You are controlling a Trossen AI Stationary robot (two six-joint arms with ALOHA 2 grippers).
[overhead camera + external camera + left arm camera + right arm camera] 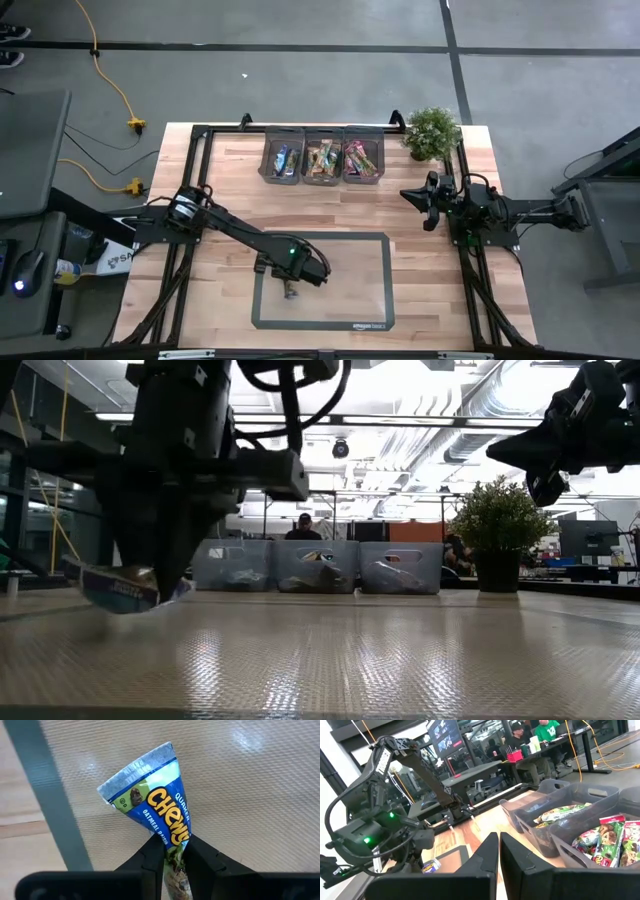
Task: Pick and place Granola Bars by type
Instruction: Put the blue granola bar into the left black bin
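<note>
**Last loose bar gripped, bins only partly full**

The taped rectangle (322, 281) on the worktop (230, 180) serves as the landmark. Inside it, near its left edge, the left gripper (172, 851) has its fingers (152, 857) clamped around the middle of a blue granola bar (150, 795), with the wrapper sticking out on both sides of them. From table height that bar appears tilted, with one end raised off the mat. No other bar shows anywhere inside the rectangle.

Beyond the rectangle's far edge stand three grey bins (322, 157) in a row: the left one holds blue wrappers, the middle one green and tan, the right one pink and red. So the sorting looks almost finished; judging by colour, this bar belongs in the left bin, and carrying it there seems the only step left.

Right of the rectangle, near a potted plant (432, 132), the right gripper (499, 851) waits above the worktop, its fingers pressed together on nothing.
</note>
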